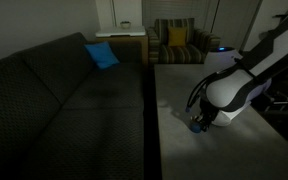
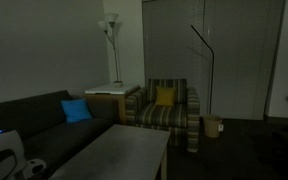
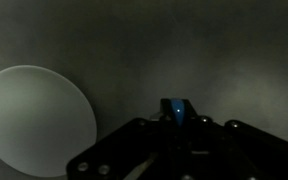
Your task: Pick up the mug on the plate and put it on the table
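The mug (image 3: 174,106), a blue cup, is off its saucer. As far as the dim wrist view lets me judge, its wall or handle sits between the fingers of the black 2-fingered tool (image 1: 198,121): the fingers stand drawn in narrow, and a blue glint shows just where they meet. Such a narrow grip suits a cup held by its wall or handle, so that it hangs upright and can be set down on its base. In an exterior view the tool hangs low, close above the long grey matte worktop (image 1: 184,160), with a bluish speck at its tip. Whether the cup's base touches the surface I cannot tell. The small round white plate (image 3: 34,120) lies flat and bare just beside the tool, to the left in the wrist view, so I judge the lift done and the placing in hand. The sideways offset looks meant to land the cup on the worktop, not on the plate's rim. The dark patterned sofa (image 1: 64,100) runs alongside the worktop, apart from the tool.
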Robot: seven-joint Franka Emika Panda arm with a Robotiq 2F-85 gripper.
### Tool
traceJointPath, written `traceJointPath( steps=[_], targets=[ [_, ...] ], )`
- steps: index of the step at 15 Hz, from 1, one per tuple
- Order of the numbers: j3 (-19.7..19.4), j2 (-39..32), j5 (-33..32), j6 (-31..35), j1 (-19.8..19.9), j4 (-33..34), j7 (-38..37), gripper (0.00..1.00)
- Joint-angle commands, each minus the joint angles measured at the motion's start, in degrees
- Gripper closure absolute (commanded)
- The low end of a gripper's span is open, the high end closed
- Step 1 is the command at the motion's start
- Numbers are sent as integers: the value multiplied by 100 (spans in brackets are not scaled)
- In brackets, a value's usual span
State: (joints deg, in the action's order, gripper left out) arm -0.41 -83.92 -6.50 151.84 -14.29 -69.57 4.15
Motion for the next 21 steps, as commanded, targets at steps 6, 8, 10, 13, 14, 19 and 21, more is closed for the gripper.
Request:
traceJointPath(
  steps=[6, 8, 10, 13, 14, 19, 21],
  targets=[
    [34, 0, -138, -190, 73, 27, 97, 93],
    [33, 0, -136, -189, 73, 28, 91, 75],
    [34, -6, -138, -220, 75, 32, 96, 73],
    [48, -6, -137, -245, 92, 40, 117, 70],
    [48, -6, -136, -248, 95, 44, 117, 70],
    [-10, 81, -43, -85, 78, -59, 121, 30],
    [138, 277, -22, 113, 198, -325, 287, 16]
  ],
)
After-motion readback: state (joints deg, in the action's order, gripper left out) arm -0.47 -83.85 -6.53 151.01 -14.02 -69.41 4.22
